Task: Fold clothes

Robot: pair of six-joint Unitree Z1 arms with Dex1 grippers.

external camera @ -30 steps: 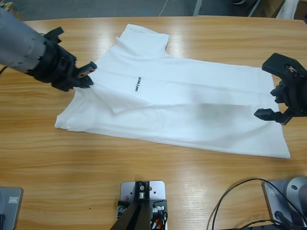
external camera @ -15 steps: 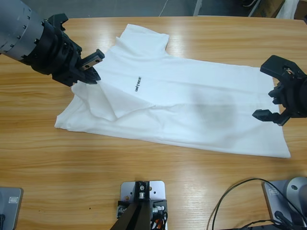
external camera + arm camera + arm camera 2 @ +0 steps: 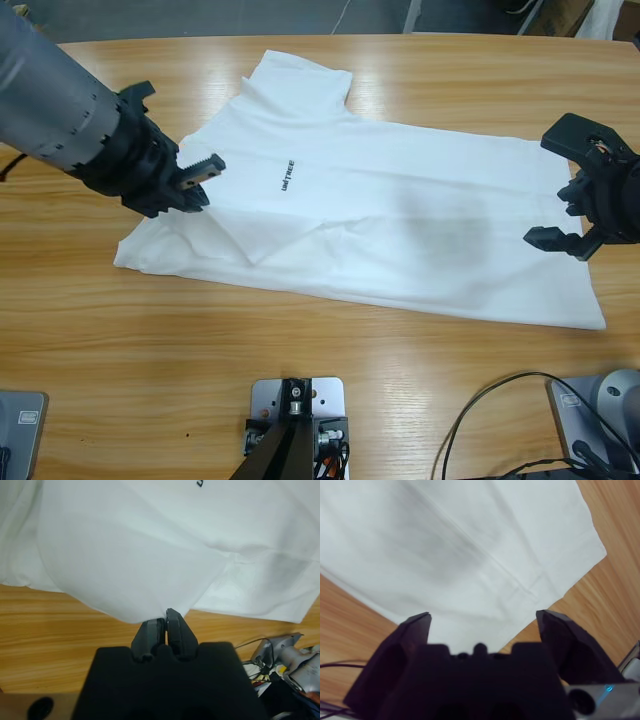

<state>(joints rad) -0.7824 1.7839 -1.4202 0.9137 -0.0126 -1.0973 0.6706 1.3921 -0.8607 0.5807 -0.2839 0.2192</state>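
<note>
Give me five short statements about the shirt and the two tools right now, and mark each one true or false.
1. The left tool is shut on a fold of the T-shirt. True.
2. The right tool grips the shirt's hem. False: it is open and holds nothing, hanging over the hem end.
3. The chest logo faces up. True.
4. The shirt hangs off the table. False: in the high view it lies wholly on the wood.
5. The sleeve on the left tool's side is folded in over the body. True.
</note>
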